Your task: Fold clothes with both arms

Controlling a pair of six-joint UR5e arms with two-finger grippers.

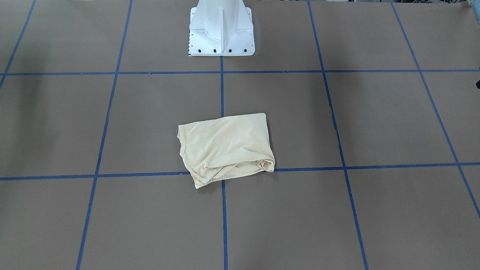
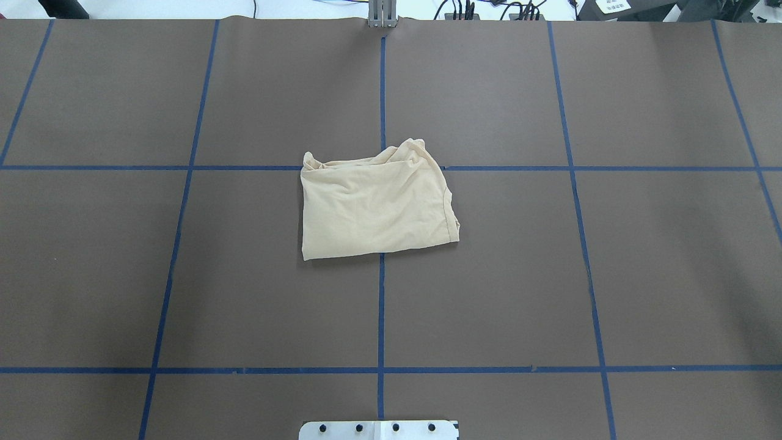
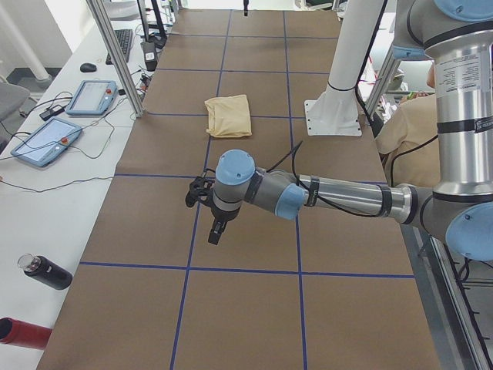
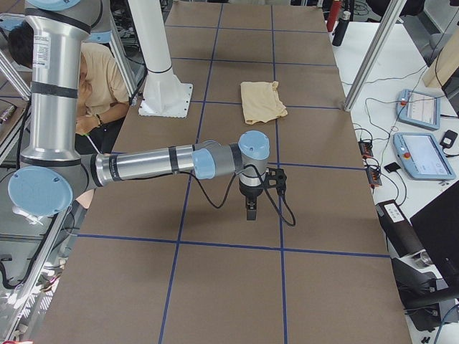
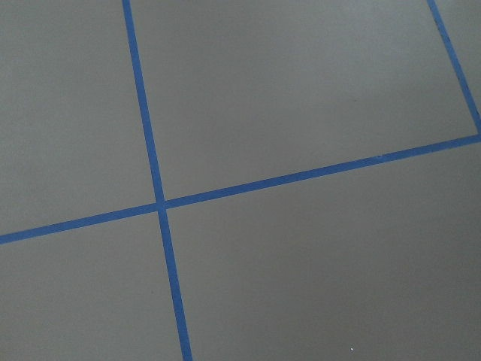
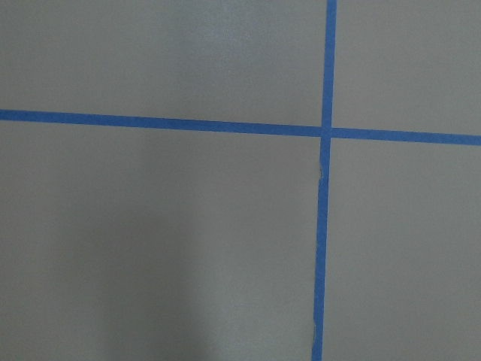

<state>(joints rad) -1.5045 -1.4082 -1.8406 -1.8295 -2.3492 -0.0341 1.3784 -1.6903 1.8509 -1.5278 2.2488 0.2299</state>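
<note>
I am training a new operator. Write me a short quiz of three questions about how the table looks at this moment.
1. True or false: the shirt lies spread flat with both sleeves stretched out.
2. Where on the table is the shirt? A: over a crossing of the blue tape lines; B: inside one square, touching no line; C: hanging over the edge.
3. Does the left end effector or the right end effector touch the shirt?
Key: 1 false, it is folded into a compact bundle. 2 A. 3 neither; both hang over bare table, well apart from it.
</note>
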